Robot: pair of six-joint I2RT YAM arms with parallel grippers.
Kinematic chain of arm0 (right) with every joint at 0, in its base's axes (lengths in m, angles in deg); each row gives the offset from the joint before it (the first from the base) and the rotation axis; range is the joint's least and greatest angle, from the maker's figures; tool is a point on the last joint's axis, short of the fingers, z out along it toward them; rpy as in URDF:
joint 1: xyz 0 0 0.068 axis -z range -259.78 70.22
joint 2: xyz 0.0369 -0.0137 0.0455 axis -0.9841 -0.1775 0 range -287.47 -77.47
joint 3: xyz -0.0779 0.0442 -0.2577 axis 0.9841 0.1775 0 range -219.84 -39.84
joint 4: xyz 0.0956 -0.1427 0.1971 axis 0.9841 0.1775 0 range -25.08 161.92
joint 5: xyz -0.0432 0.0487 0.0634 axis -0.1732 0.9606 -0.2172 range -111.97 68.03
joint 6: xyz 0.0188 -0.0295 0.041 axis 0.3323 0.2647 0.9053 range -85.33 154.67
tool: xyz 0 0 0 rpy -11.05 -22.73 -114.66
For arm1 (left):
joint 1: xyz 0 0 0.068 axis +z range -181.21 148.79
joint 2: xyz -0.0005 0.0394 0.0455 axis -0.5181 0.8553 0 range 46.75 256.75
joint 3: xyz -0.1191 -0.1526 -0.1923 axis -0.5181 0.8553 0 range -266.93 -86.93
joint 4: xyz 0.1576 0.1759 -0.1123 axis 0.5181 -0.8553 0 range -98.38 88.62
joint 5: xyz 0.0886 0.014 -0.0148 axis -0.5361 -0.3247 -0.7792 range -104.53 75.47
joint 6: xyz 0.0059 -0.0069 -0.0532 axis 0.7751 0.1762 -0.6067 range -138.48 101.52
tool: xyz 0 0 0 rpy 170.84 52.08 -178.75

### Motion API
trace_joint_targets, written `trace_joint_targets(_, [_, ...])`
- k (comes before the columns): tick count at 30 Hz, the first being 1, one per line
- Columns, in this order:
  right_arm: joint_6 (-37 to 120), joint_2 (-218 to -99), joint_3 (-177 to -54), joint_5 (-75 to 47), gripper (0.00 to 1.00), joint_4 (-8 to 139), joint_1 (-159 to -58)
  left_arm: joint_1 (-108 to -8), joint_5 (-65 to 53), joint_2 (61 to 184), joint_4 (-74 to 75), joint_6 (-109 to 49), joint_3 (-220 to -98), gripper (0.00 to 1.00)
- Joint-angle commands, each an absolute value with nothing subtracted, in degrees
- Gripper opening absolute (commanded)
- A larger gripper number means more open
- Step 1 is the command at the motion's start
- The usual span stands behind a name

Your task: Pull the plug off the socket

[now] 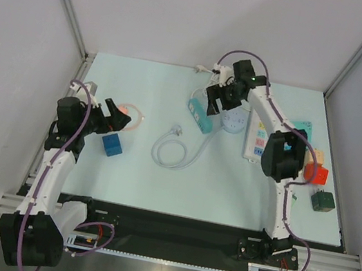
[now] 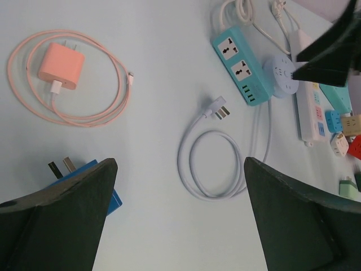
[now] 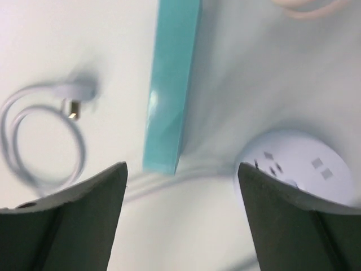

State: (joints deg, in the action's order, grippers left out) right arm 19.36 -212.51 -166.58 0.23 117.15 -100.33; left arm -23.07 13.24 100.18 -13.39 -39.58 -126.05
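We are reading pull as done: white plug (image 1: 177, 131) lying loose on desk (image 1: 240, 195), near-left of teal strip (image 1: 200, 113), apart from it. Right jaws hanging released above strip; left jaws released too. Next move calling for lifting right arm clear

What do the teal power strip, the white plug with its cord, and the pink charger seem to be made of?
Teal power strip: hard moulded plastic, smooth, with a slight sheen along its side.
White plug and cord: probably a flexible rubbery or vinyl sheath, since it lies in loose coils.
Pink charger: likely matte plastic, with rounded corners and no glare.
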Motion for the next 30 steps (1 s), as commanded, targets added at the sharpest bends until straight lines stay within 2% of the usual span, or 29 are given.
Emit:
trace_joint_targets(1, [16.04,-194.51,-157.24,1.32,0.86,112.14,-98.94,-23.3,14.56,98.52,-11.04,-37.73,-125.61,0.99])
trace_joint_targets(3, [15.24,-187.98,-149.92,2.81,0.87,108.97,-97.45,-23.21,14.12,98.25,-10.87,-37.55,-125.61,1.0])
trace_joint_targets(4, [15.16,-180.2,-145.27,3.08,0.88,104.87,-96.75,-23.3,14.04,97.99,-10.52,-37.55,-125.52,0.99])
trace_joint_targets(6, [15.5,-172.52,-133.05,3.78,0.89,100.89,-95.25,-23.3,13.6,97.29,-10.25,-37.64,-125.26,1.0])
trace_joint_targets(9, [16.99,-158.36,-120.56,5.18,0.95,95.52,-90.51,-23.73,11.93,95.97,-9.55,-37.99,-124.64,1.0])
trace_joint_targets(10, [17.52,-155.2,-118.01,5.45,1.0,93.59,-87.8,-24.69,11.06,95.88,-9.55,-37.82,-124.55,1.0])
trace_joint_targets(11, [17.88,-148.2,-112.67,5.98,1.0,92.7,-86.12,-25.4,10.09,95.62,-9.9,-37.38,-124.81,1.0])
trace_joint_targets(15, [21.12,-132.9,-100.71,1.88,1.0,89.19,-80.22,-30.14,4.3,94.74,-11.48,-35.1,-125.95,0.99])
trace_joint_targets(19, [24.37,-125.29,-95.4,-2.01,1.0,90.83,-76.71,-38.48,-7.81,91.76,-14.64,-29.83,-127.54,1.0])
trace_joint_targets(24, [32.54,-119.68,-90.74,-6.13,1.0,87.98,-71.08,-41.84,-17.31,82.45,-14.04,-20.78,-124.03,1.0])
trace_joint_targets(30, [42.48,-117.99,-86.78,-21.68,1.0,84.87,-69.41,-43.69,-17.96,69.62,-9.11,-15.49,-117.35,1.0])
